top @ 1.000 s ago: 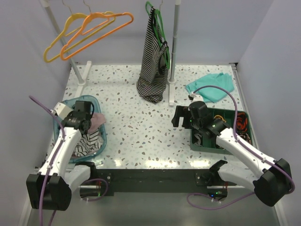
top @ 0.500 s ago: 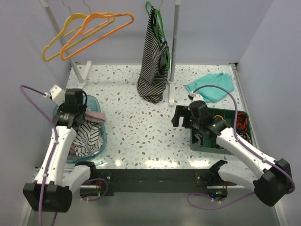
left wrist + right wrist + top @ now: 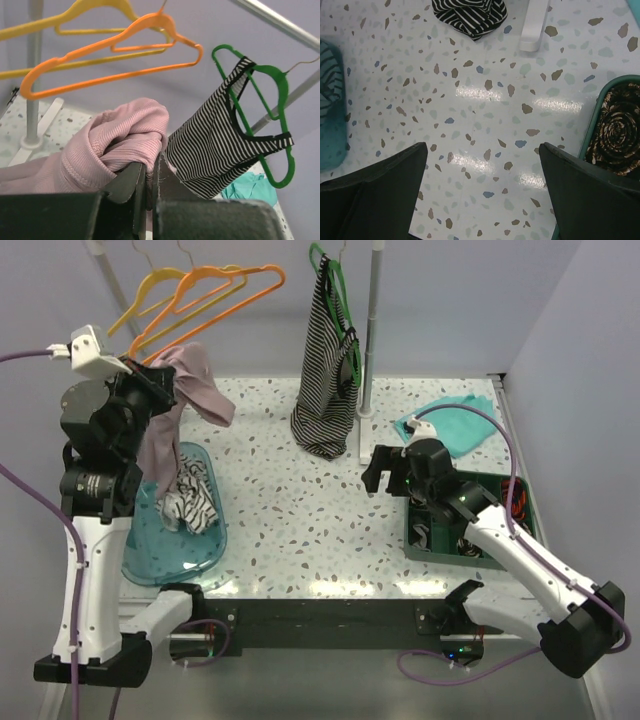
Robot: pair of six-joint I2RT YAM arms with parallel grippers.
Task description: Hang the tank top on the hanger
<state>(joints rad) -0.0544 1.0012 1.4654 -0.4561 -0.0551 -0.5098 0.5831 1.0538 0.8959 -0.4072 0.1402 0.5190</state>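
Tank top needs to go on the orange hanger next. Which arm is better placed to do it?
Left. Its jaws are shut on the tank top, held up close to the orange hanger. The right arm sits low over the table, jaws open and empty, away from both.

A dusty-pink tank top [image 3: 125,132], ribbed and otherwise unpatterned, shows against a pale lilac-grey wall [image 3: 450,300], with an orange hanger [image 3: 110,50] and a yellow hanger [image 3: 80,5] above it. A bright green hanger [image 3: 277,85] carries a black-and-white striped top [image 3: 220,145] edged in black. The tabletop [image 3: 470,100] is white terrazzo flecked with brown, grey and blue. On it are a teal cloth [image 3: 450,425], a see-through teal basket [image 3: 165,555] holding another black-and-white striped garment [image 3: 190,502], and a dark green bin [image 3: 590,120] with a brown-and-black swirl-patterned item [image 3: 615,130]. The left arm [image 3: 85,580] and right arm [image 3: 520,560] are white with black joints.
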